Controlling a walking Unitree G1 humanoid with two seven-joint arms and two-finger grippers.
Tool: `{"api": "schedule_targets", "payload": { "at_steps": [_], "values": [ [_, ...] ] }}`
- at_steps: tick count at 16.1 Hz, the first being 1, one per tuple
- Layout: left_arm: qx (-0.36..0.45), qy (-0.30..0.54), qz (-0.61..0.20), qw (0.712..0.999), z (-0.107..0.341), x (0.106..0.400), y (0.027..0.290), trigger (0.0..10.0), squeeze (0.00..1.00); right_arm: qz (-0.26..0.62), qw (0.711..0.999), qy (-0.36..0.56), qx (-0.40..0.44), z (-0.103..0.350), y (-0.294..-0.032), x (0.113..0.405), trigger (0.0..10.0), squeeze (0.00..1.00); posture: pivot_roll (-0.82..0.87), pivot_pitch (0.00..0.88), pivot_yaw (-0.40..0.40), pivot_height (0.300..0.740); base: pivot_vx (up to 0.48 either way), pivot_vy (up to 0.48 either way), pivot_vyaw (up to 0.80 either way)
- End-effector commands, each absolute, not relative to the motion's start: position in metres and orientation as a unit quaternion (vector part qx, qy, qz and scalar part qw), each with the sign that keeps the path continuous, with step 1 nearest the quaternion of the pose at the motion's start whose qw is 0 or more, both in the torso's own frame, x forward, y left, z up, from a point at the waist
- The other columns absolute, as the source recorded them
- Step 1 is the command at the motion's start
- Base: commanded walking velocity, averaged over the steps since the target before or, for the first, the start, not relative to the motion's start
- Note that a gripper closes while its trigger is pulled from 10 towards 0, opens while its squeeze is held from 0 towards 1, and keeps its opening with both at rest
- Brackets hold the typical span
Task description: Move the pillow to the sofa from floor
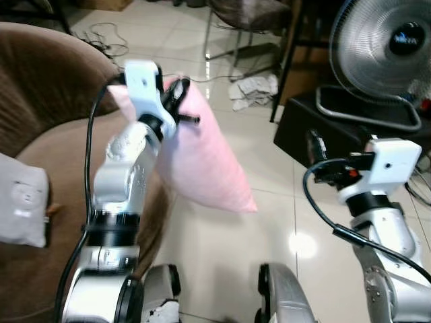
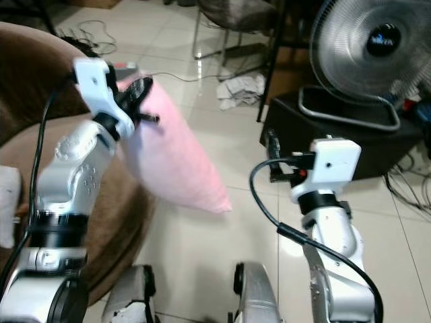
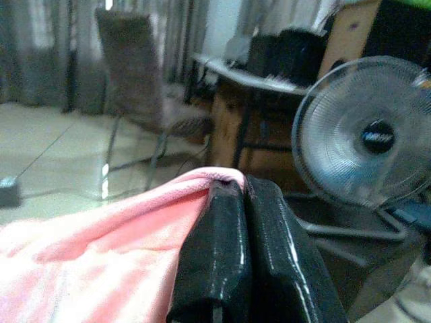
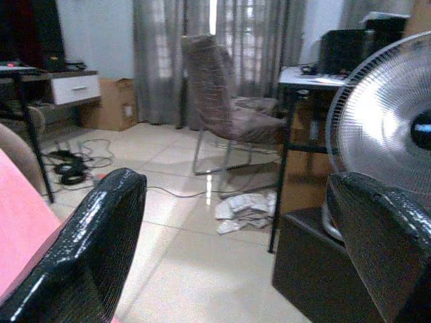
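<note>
You have a pink pillow (image 1: 199,158) of soft, matt fleece-like cloth, faintly napped where the left gripper (image 3: 246,256) pinches it. That gripper's fingers (image 3: 222,262) are black plastic or rubber, smooth and glossy, catching highlights. The right gripper (image 4: 236,256) has fingers (image 4: 87,256) of black material with a fine ribbed texture and slight sheen. The sofa (image 1: 40,101) wears brown plush cloth, matt. The floor (image 1: 269,215) is pale tile, polished and reflective. Both arms show silver metal-look casings with white plastic housings. The fan (image 1: 384,47) has a shiny wire grille.
</note>
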State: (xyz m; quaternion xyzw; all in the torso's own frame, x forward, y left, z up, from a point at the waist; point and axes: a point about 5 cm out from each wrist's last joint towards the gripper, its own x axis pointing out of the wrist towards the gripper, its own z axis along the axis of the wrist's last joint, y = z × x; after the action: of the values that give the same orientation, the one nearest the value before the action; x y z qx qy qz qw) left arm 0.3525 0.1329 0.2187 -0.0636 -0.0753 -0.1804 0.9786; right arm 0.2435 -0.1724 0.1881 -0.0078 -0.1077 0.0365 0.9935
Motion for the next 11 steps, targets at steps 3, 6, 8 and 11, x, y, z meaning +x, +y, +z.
{"api": "schedule_targets", "payload": {
  "at_steps": [3,6,8,11],
  "values": [
    [-0.024,-0.079,-0.179,0.98,0.204,0.339,0.127,10.0,0.0,0.033,0.997,-0.073,0.008,0.177,-0.171,0.237,10.0,0.0,-0.09,0.027,-0.006,0.685,0.0,0.0,0.0],
    [-0.021,-0.077,-0.195,0.978,0.202,0.332,0.114,10.0,0.0,0.038,0.997,-0.061,0.007,0.174,-0.171,0.233,10.0,0.0,-0.1,0.028,-0.004,0.71,0.0,0.0,0.0],
    [-0.014,-0.076,-0.202,0.976,0.202,0.332,0.11,10.0,0.0,0.031,0.997,-0.064,0.009,0.176,-0.174,0.233,10.0,0.0,-0.1,0.022,-0.001,0.725,0.0,0.0,0.0],
    [-0.006,-0.08,-0.196,0.977,0.2,0.332,0.109,10.0,0.0,0.024,0.998,-0.058,0.012,0.175,-0.177,0.233,10.0,0.0,-0.1,0.022,-0.003,0.74,0.0,0.0,0.0]
  ]
}}
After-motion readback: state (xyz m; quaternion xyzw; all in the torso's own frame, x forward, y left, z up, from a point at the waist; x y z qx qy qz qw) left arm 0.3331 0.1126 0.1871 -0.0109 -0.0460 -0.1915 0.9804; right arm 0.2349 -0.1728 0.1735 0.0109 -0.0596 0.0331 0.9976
